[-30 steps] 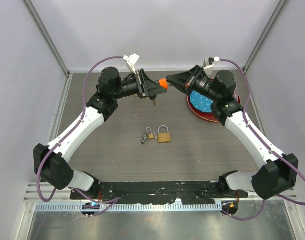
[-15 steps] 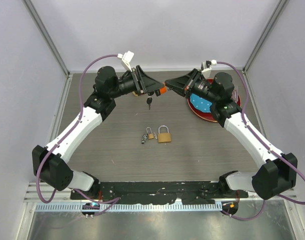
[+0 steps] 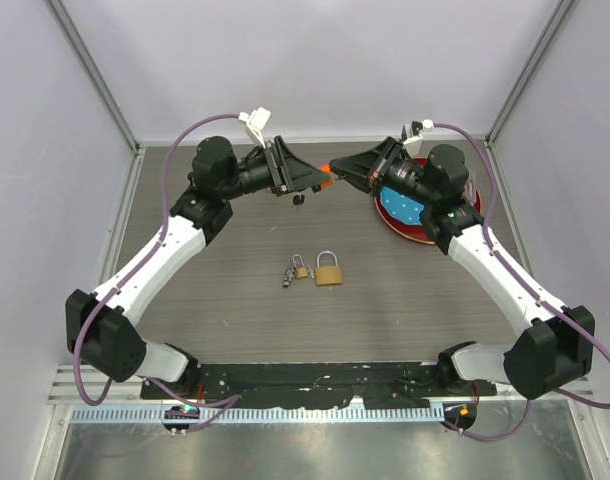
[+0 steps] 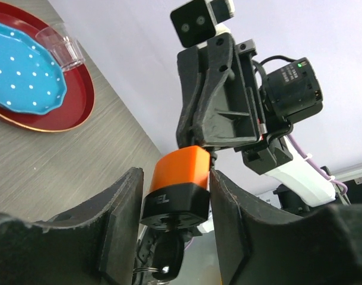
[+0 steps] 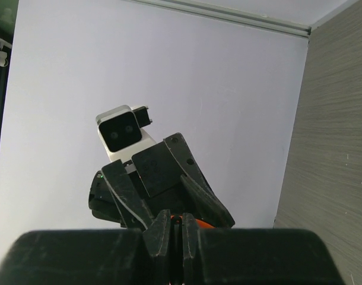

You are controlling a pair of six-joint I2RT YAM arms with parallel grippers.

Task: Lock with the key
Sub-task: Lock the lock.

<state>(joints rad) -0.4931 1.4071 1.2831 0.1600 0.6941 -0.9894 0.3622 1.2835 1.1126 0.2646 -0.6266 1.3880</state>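
1. My left fingers (image 4: 124, 225) stand half parted on either side of the orange lock (image 4: 181, 178), in the air above the far end of the table (image 3: 235, 310). One pad lies against the body and a thin gap shows at the other, so they grip nothing.
2. My right fingers (image 5: 159, 234) are pinched shut on the lock's top end, facing the left arm. The shackle itself is hidden between them.
3. The key (image 4: 168, 256) sits in the keyhole at the lock's bottom end, its head hanging below the body and below my left pads. Its long axis runs on from the lock's own, pointing away from the right fingers.
4. My left arm is the nearer to the key. As I judge it, the turn falls to that arm, whose fingers must drop from the body to the key's head while the right holds the lock steady.
5. Locks, three: the orange one aloft, and a small brass lock (image 3: 300, 268) and a big brass lock (image 3: 329, 272) side by side mid-table.
6. Keys: one in the orange lock, and a bunch (image 3: 288, 278) at the small brass lock, too small to count.
7. One red plate (image 3: 425, 236) at the far right carries one blue dish (image 4: 21, 65) and one clear cup (image 4: 62, 46).
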